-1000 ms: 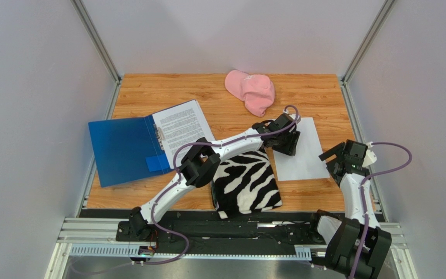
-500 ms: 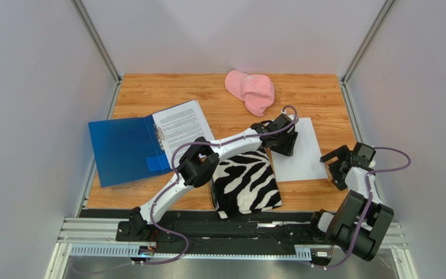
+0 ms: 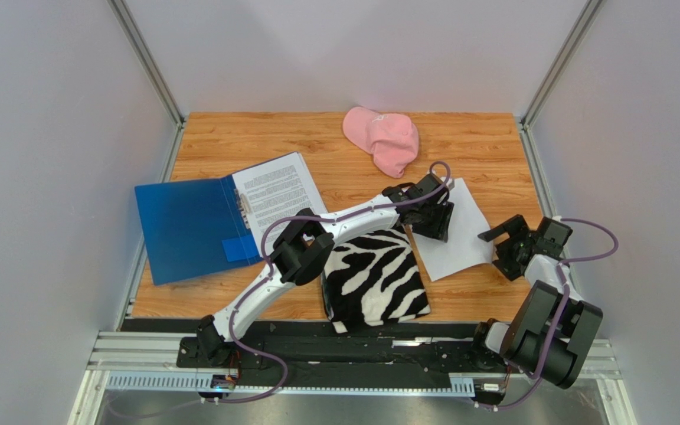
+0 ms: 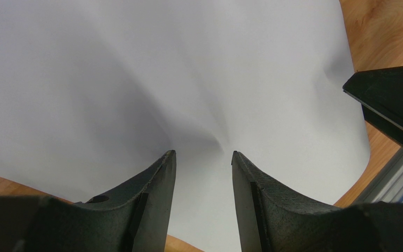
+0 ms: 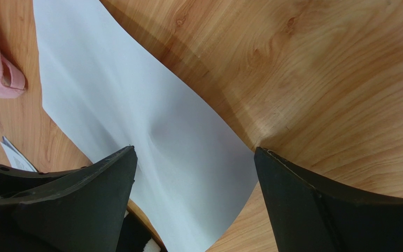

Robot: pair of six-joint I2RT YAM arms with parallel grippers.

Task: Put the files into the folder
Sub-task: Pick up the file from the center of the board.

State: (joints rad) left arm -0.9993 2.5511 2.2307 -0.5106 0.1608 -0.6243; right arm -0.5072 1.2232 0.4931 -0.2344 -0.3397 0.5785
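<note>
Jaws of the left gripper (image 4: 202, 153) stand part-way apart, tips pressed on the loose white sheet (image 3: 464, 228), which puckers between them. Right gripper (image 5: 194, 150) gapes wide over the sheet's edge. Beyond the zebra cloth (image 3: 375, 276), well left, the blue folder (image 3: 188, 226) lies open, printed files (image 3: 277, 190) inside

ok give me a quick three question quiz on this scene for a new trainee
1. Which stands wider open, the left claw or the right claw?
2. True or false: the folder lies shut.
3. The left claw's tips press on: a) the folder b) the loose white sheet c) the right claw.

Key
1. The right claw.
2. False: it lies open, with printed pages on its right half.
3. b
</note>
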